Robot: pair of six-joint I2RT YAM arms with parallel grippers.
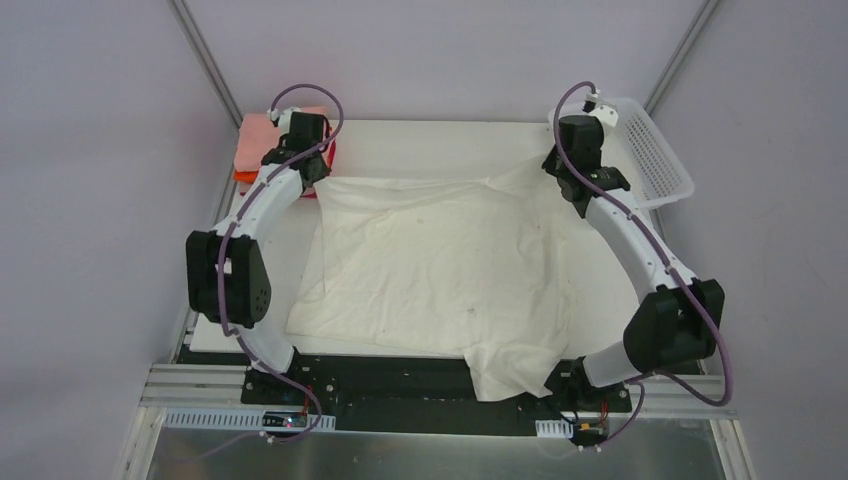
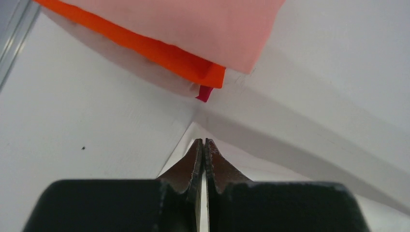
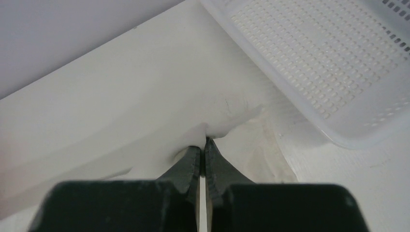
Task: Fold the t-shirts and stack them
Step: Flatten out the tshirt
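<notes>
**Both hands at the far corners of the large cream-white cotton t-shirt [image 1: 440,260].** It lies spread on the white surface [image 1: 430,135] behind the hands, and one part droops over the near edge.

- **Grips:** Your left hand [image 2: 203,145] has its fingers pressed together on the corner cloth. Your right hand [image 3: 205,141] is clamped on a small bunched peak of fabric. Both pinches look thin, so a quick pull could let either corner slip out.
- **Uneven lift:** Raising one hand ahead of the other would likely skew the fold.
- **Left side:** Just ahead of your left hand sit the folded salmon-pink t-shirt [image 2: 193,24], the orange t-shirt [image 2: 159,53] and a crimson-red t-shirt [image 2: 205,93]. A forward drift could nudge that stack.
- **Right side:** The white plastic lattice basket [image 3: 314,63] lies close on your right hand's right, where lifted cloth might catch.
- **Near edge:** The drooping part may snag near the arm bases.
</notes>
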